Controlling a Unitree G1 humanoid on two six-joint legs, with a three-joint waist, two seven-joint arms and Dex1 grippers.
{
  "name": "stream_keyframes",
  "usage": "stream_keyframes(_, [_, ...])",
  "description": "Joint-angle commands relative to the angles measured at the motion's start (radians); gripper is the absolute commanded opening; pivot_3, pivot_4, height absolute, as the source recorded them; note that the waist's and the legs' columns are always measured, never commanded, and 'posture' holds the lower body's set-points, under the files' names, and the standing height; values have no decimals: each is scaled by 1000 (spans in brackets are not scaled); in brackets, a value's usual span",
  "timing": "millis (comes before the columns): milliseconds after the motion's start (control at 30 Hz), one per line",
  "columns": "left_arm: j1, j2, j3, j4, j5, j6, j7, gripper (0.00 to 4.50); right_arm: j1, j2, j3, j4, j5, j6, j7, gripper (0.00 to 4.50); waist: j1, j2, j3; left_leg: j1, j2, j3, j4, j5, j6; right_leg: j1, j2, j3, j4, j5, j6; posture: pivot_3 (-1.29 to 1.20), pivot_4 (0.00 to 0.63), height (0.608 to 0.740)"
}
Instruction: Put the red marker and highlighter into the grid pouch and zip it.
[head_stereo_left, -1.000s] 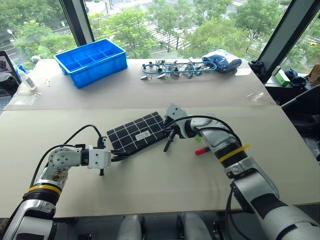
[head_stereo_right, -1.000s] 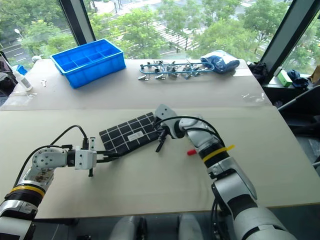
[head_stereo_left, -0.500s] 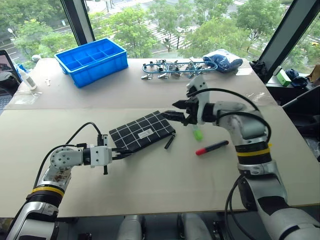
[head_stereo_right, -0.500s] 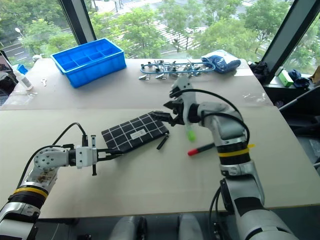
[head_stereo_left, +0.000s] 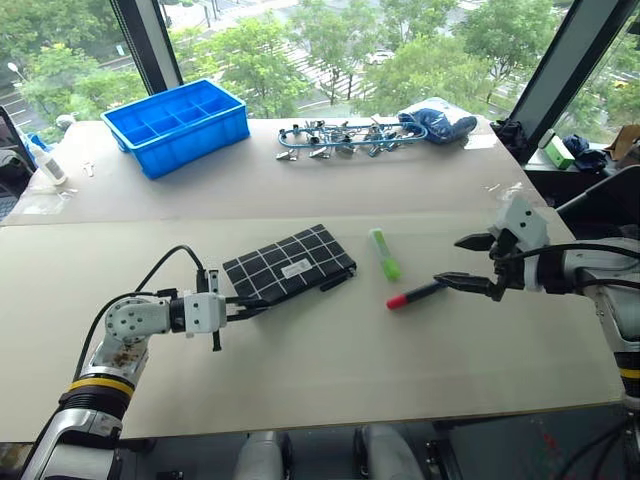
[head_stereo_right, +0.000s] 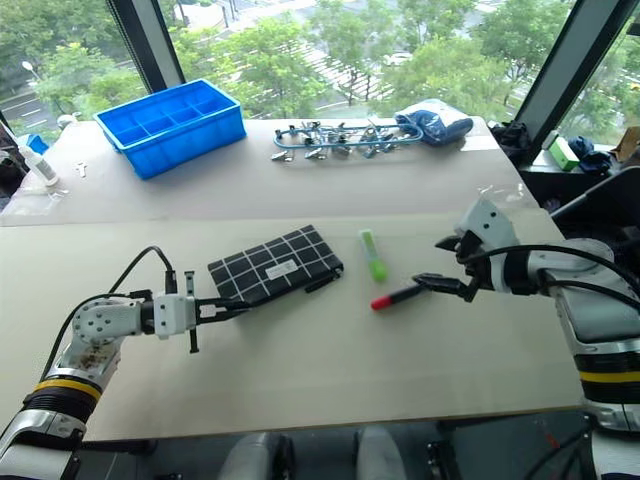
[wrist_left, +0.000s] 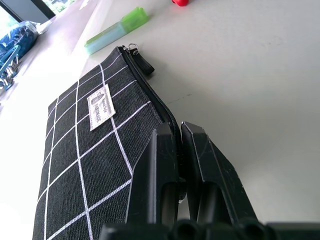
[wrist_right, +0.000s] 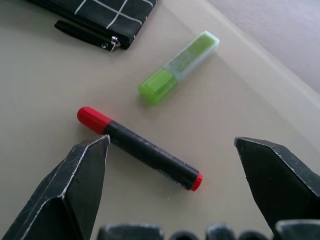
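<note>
Grid pouch (head_stereo_left: 289, 270) flat on pale surface (head_stereo_left: 330, 370), near centre, zipper edge toward robot, black pull strap (head_stereo_left: 337, 281) trailing off right-hand end. Left gripper (head_stereo_left: 247, 311) clenched on pouch's near left corner, fingers (wrist_left: 160, 170) pinching the fabric at the zipper seam. Highlighter (head_stereo_left: 384, 253) lying loose just right of pouch, apart from it, green cap toward robot. Red marker (head_stereo_left: 415, 294) lying loose on surface, right of highlighter, red cap pointing left. Right gripper (head_stereo_left: 476, 262) spread wide, grasping nothing, hovering at marker's black tail end; contact with marker cannot be told. Blue compartment bin (head_stereo_left: 179, 124), pile of metal clips (head_stereo_left: 340, 138), blue cloth bundle (head_stereo_left: 437, 122) at far edge.
</note>
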Motion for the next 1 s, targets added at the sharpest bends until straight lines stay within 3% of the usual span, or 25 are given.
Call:
stream_keyframes(33, [-22,-9,7,-7,-8,-13,-1,0,-75,120,68,-61,38,139,-93,4449,1,0,0,0,0,0,0,0,0,0,0,0,0,0,0,0,150,740])
stream_keyframes(200, [-24,-21,18,-20,-21,5,10,0,-131,264,99,12,11,320,-270,4449,19,0,0,-4,-1,0,1,0,0,-1,-1,-2,0,0,0,0,150,740])
stream_keyframes(367, [-22,-37,36,-55,-60,59,23,0,-146,305,107,12,17,360,-324,4449,27,0,0,-5,-2,1,2,0,0,-1,-2,-1,-2,1,2,0,150,740])
stream_keyframes(1000, [-28,-112,80,-159,-117,211,67,0,-203,451,144,158,-12,316,-438,4449,16,0,0,-5,-1,0,2,0,0,-1,-1,-2,-1,1,2,0,150,740])
